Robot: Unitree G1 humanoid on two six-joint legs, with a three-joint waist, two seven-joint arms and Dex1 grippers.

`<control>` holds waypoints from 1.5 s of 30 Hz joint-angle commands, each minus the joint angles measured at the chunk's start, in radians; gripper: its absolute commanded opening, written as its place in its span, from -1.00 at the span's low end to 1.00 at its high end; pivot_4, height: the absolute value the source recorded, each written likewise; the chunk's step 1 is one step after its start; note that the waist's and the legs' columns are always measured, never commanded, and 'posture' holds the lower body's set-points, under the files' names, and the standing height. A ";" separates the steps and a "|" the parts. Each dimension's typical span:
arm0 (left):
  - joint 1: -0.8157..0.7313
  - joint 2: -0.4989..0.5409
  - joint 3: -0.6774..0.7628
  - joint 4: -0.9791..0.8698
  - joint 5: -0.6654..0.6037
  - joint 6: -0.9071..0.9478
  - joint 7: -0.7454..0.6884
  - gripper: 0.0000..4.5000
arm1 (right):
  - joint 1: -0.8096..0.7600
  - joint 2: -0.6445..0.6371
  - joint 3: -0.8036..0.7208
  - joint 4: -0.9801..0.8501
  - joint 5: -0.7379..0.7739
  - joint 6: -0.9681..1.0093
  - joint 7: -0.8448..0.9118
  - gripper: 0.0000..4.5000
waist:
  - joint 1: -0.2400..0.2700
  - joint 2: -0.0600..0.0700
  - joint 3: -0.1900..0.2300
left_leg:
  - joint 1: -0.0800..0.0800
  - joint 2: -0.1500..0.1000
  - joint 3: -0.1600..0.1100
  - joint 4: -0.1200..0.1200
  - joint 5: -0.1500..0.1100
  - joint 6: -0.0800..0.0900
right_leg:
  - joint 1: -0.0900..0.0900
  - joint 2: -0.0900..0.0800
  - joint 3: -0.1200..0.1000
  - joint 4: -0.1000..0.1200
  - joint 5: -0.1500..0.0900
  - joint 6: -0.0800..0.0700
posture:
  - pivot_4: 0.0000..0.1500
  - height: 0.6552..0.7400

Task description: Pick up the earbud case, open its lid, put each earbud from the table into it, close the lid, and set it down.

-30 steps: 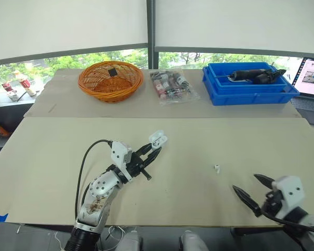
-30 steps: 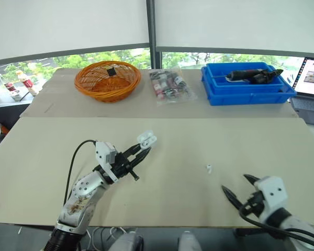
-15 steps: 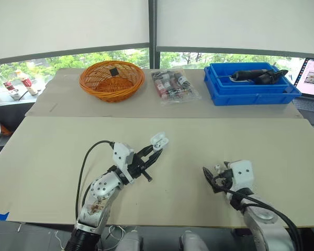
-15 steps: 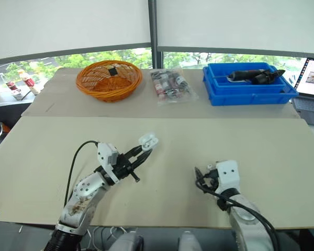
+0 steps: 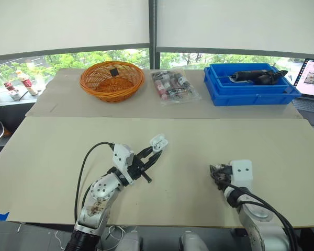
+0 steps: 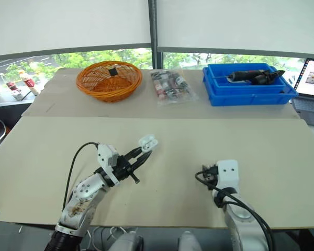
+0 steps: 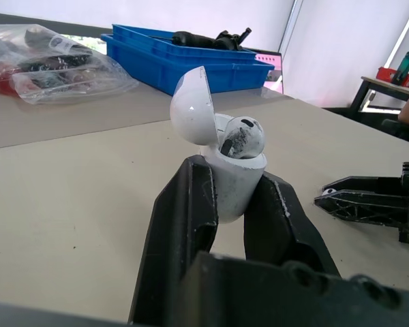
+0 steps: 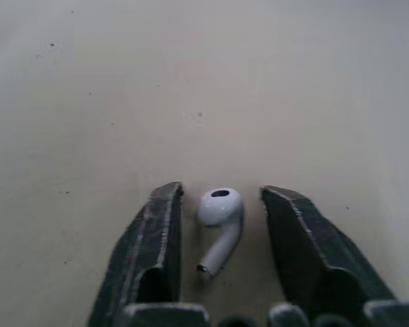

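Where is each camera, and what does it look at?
Left eye view: on the head, looking down over the table; both arms show.
Right eye view: beside it, same scene.
Left wrist view: on the left wrist, facing the open earbud case in the left gripper.
Right wrist view: on the right wrist, facing an earbud between its open fingers.
Shared: left wrist view also shows the right gripper.

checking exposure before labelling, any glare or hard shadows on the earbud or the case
Right wrist view: the white plastic earbud, inside the open right pincer, casts only a faint shadow. Left wrist view: the glossy white earbud case shows soft highlights on its raised lid, no harsh glare.
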 commanded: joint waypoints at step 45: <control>0.138 0.019 -0.009 -0.187 0.000 0.059 0.055 -0.76 | -0.360 -0.871 0.224 0.714 0.058 -0.935 1.441 -0.09 | 0.005 -0.001 0.001 | 0.001 0.001 0.002 0.001 0.000 0.000 | 0.003 0.000 0.001 -0.001 0.000 0.000 | 1.00 1.00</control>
